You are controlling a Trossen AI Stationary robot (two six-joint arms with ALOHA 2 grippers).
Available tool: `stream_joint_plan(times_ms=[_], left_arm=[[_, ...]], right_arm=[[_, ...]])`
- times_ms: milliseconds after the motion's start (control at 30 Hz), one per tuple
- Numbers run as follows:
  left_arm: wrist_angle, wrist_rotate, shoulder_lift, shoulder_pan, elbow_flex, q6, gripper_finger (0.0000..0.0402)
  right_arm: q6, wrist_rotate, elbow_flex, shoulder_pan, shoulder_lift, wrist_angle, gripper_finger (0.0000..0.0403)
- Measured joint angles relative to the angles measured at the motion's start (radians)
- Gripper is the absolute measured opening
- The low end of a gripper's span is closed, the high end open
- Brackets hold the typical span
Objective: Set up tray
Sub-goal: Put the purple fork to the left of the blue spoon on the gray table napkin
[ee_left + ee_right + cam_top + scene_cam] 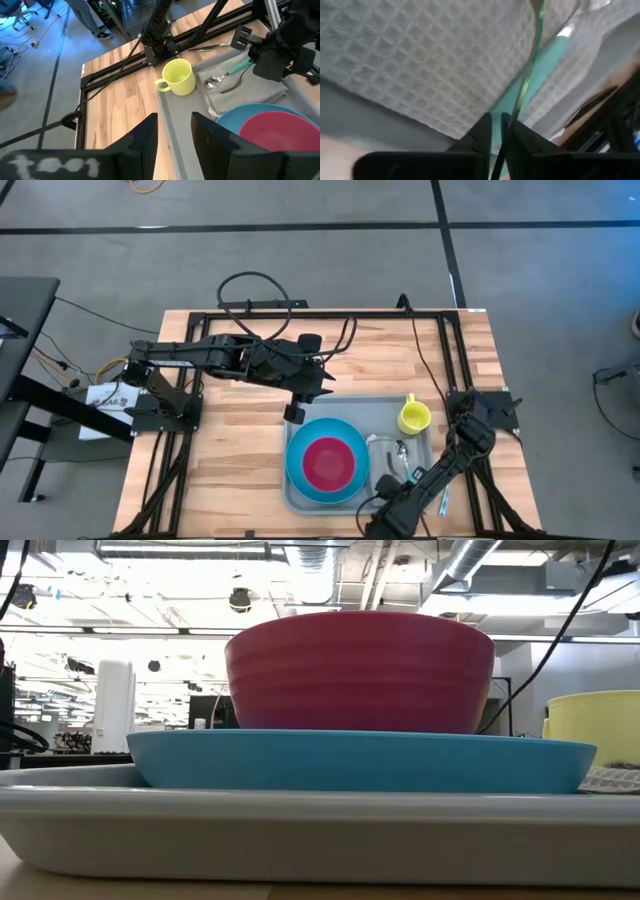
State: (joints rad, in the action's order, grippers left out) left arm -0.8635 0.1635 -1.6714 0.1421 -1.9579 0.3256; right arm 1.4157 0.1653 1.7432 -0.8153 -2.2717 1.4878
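The grey tray lies on the wooden table and carries a blue plate with a red bowl on it. It also carries a yellow mug and a grey waffle napkin. A teal-handled spoon lies on the napkin. My right gripper is low over the napkin, its fingers nearly together around a thin metal utensil. My left gripper hangs open above the tray's far left corner, with nothing between its fingers. My right gripper has the thin metal utensil's handle pinched between its two fingers. The fingers come from above, slanting down. The utensil runs away from them across the teal handle and the napkin. Whether it rests there, I cannot tell.
Another metal utensil lies on the bare wood beyond the tray's right side. A black frame runs round the table's edges, and cables lie at the far edge. Bare wood lies left of the tray.
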Motion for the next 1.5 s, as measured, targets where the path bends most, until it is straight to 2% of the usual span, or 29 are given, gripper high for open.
stream_joint_plan(times_ms=[433,600,800,1067,1200,1300,1400,1500], left_arm=[[-0.002,0.000,0.000,0.000,0.000,-0.004,0.0107],[-0.003,0.001,0.000,0.000,0.000,0.000,0.0107],[-0.030,0.001,0.000,0.000,0.000,0.001,0.0107],[-0.038,0.001,0.000,0.000,0.000,0.000,0.0107],[-0.037,0.000,0.000,0.000,0.000,-0.013,0.0107],[-0.037,-0.002,0.000,0.001,0.000,-0.024,0.0107],[-0.036,-0.009,0.000,0.001,0.000,-0.024,0.0107],[-0.036,-0.010,0.001,0.001,0.000,-0.024,0.0107]], right_arm=[[-0.090,-0.007,0.000,0.038,0.055,0.031,0.0148],[-0.096,0.053,0.052,0.048,0.055,0.085,0.0171],[-0.106,0.053,0.096,0.014,0.057,0.056,0.0167],[0.107,-0.113,0.054,-0.021,0.055,0.025,0.0144],[0.085,-0.162,0.042,-0.020,0.055,-0.002,0.0139],[0.073,-0.165,0.036,-0.025,0.054,0.074,0.0139],[0.075,-0.193,0.007,-0.041,0.107,0.068,0.0139],[0.135,-0.312,-0.015,-0.069,0.191,0.086,0.0139]])
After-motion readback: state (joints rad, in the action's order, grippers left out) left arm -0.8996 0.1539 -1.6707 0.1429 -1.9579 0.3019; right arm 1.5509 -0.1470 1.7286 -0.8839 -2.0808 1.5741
